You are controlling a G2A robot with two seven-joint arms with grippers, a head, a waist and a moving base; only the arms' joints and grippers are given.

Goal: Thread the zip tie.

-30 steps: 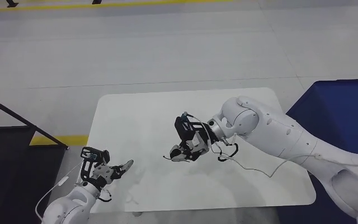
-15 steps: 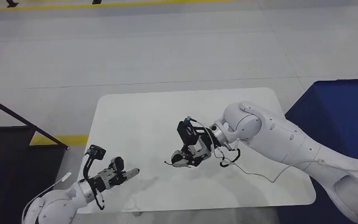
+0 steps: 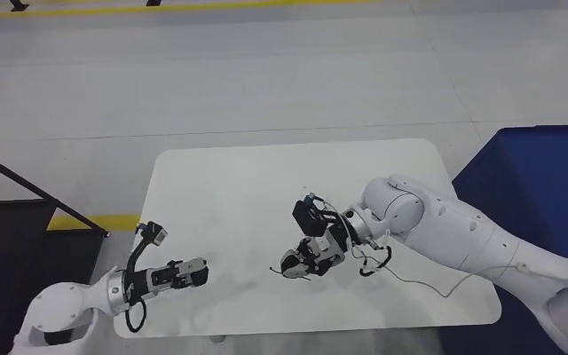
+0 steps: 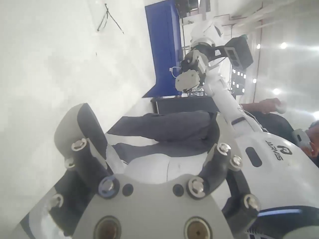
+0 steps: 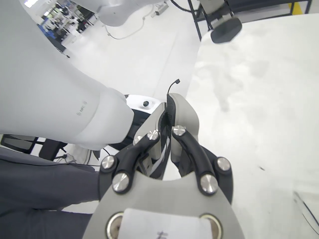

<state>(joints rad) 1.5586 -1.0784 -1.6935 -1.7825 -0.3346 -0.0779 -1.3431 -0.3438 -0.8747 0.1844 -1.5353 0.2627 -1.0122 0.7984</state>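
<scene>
1. Worktop (image 3: 222,186): white, plain.
2. Right pincer (image 5: 169,99): above worktop's middle, clamped tight on zip tie, likely presenting its end for threading.
3. Left pincer (image 4: 147,115): over worktop's near left edge, spread wide, empty.
4. Zip tie (image 5: 177,81): black, head pokes past pads, clear of worktop.

Grey floor (image 3: 266,71) w/ yellow line (image 3: 222,7), blue panel (image 3: 524,169), white table (image 3: 231,186).

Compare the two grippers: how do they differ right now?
The right gripper is shut on the zip tie; the left gripper is open and empty. The right gripper is over the middle of the table; the left gripper is near one corner. Both share one grey design.
</scene>
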